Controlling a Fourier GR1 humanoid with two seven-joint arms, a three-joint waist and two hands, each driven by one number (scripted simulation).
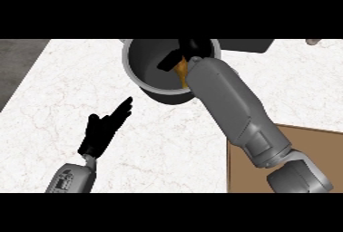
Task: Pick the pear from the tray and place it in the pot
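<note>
A kitchen is indicated. A white marble-veined counter top [161, 136] is seen across most of the view, and a grey cooking pot [150, 68] is set on it toward twelve o'clock. A brown wooden tray [295, 149] is laid at four o'clock, and a darker grey surface [17, 68] is bordered at ten o'clock.

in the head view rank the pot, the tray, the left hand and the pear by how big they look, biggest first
1. pot
2. tray, though cut by the frame edge and partly covered by the right forearm, so its rank against the pot is unsure
3. left hand
4. pear, only a sliver showing
</note>
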